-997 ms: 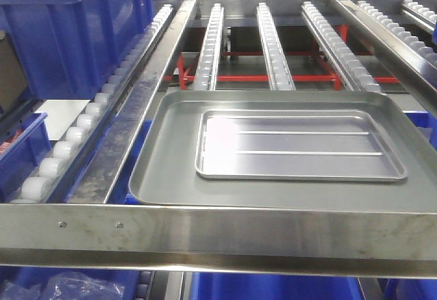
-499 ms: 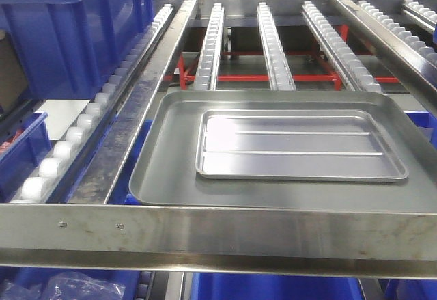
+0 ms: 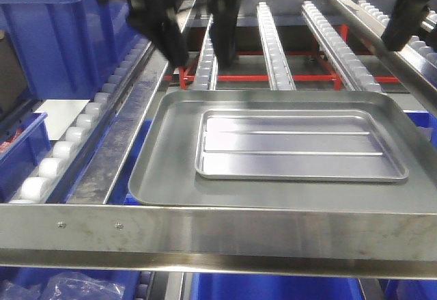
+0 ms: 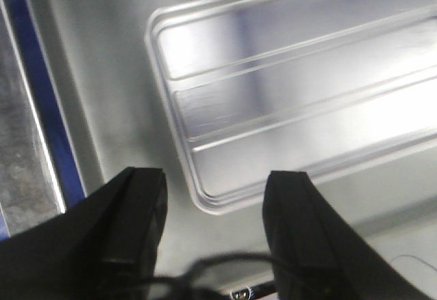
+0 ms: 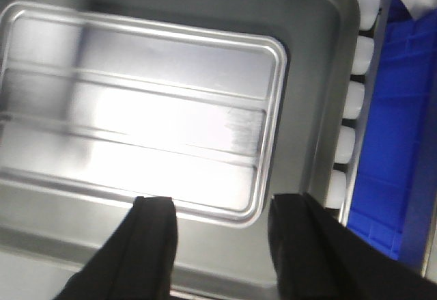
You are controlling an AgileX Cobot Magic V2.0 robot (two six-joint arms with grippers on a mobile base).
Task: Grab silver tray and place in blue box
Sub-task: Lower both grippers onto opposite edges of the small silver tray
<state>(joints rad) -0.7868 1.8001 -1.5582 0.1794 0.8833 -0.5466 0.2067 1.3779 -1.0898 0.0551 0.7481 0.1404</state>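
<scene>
silver tray (image 3: 300,146): shiny, rounded corners, two floor ridges, flat inside grey tray (image 3: 164,170) | left hand (image 4: 213,180): spread wide, holding nothing, above grey tray | right hand (image 5: 224,204): likewise

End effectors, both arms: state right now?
Left end effector: open, empty, not touching the silver tray.
Right end effector: open, empty, also clear of it.

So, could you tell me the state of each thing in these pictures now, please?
silver tray: lying flat inside the grey tray, not gripped.
grey tray: resting on the roller rack, holding the silver tray.
blue box: upright at left, inside hidden.
left gripper: open, holding nothing.
right gripper: open, holding nothing.
</scene>
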